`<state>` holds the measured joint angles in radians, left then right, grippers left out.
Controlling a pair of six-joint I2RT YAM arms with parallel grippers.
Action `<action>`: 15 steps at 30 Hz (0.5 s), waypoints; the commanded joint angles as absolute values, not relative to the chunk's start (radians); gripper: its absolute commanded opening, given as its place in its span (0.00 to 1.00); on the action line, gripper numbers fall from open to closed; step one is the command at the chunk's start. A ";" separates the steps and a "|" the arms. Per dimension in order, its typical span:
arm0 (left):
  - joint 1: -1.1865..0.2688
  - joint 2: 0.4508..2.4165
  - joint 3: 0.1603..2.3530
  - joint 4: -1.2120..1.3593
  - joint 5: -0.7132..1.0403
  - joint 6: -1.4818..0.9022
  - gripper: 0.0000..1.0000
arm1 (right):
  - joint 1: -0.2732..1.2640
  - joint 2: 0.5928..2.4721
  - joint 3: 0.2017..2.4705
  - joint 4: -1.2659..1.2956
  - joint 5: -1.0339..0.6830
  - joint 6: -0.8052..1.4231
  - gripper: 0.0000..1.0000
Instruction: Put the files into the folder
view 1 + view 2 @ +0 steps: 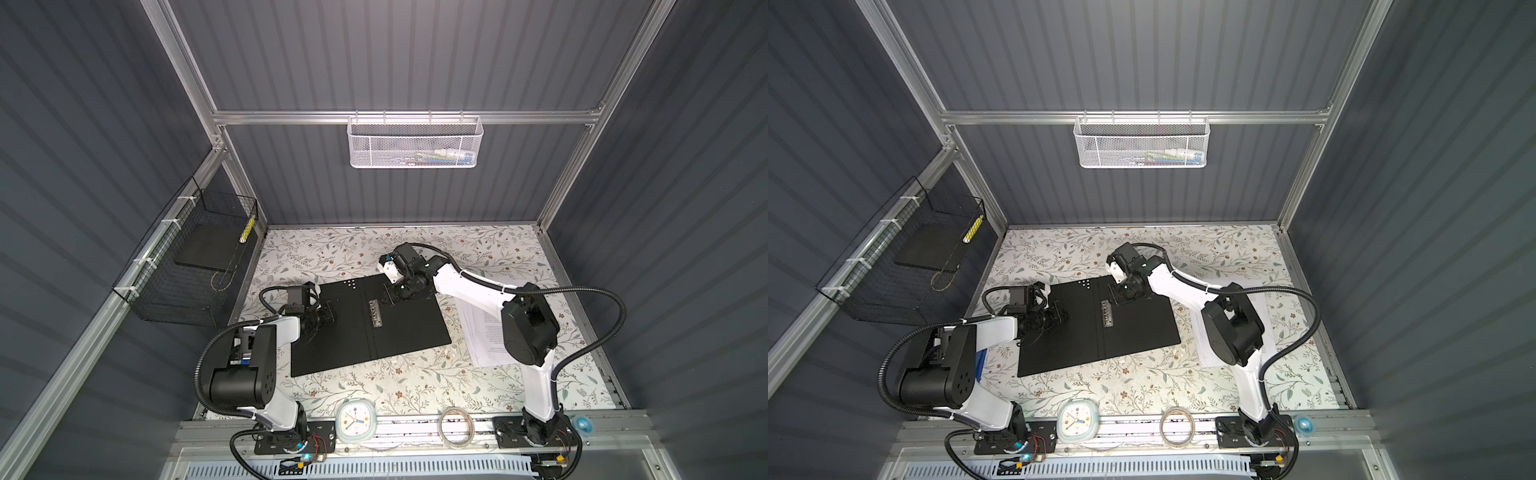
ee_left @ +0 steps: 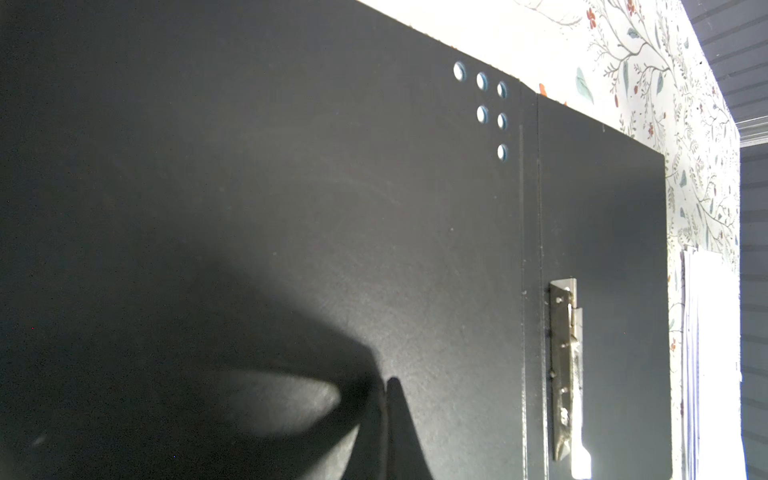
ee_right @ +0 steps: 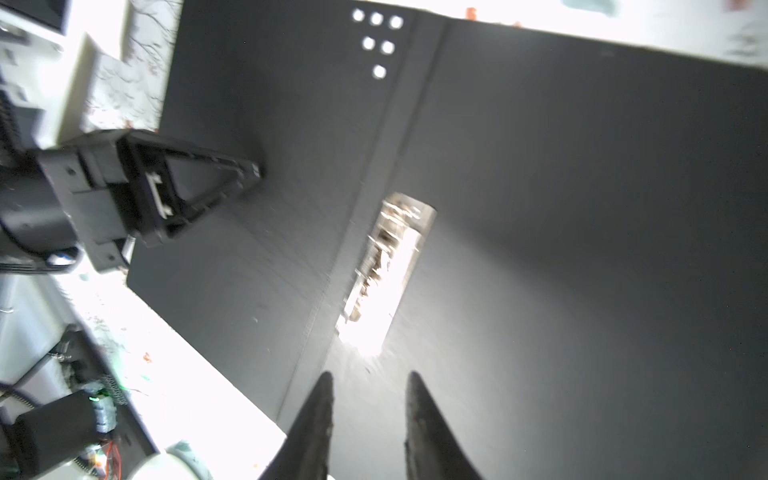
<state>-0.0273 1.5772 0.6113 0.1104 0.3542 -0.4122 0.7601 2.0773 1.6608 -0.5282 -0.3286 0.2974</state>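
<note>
On the floral tabletop [image 1: 374,386] the folder [image 1: 411,332] lies open, files [image 1: 482,340] just right of it, print too small to read. Left gripper [image 2: 386,384] is clenched, tip on the left leaf; right gripper [image 3: 370,376] has its jaws parted and empty near the metal clip [image 1: 376,313].

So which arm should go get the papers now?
Right, probably. The files lie beside the folder on that arm's side, right under it, and the right claw is open and empty. The left claw is shut, tip down on the far cover.
</note>
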 commanded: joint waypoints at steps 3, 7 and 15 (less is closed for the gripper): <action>-0.031 1.635 0.597 -0.006 0.321 -0.401 0.00 | 0.775 2.162 1.684 -0.502 -0.409 0.309 0.34; -0.031 1.630 0.594 -0.003 0.319 -0.401 0.00 | 0.776 2.185 1.694 -0.506 -0.426 0.301 0.31; -0.031 1.630 0.594 -0.001 0.318 -0.402 0.00 | 0.778 2.207 1.681 -0.505 -0.441 0.276 0.27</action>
<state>-0.0273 1.5845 0.6182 0.1104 0.3637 -0.4122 0.7769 2.1986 1.6703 -0.5026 -0.4126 0.2958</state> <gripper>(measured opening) 0.054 0.276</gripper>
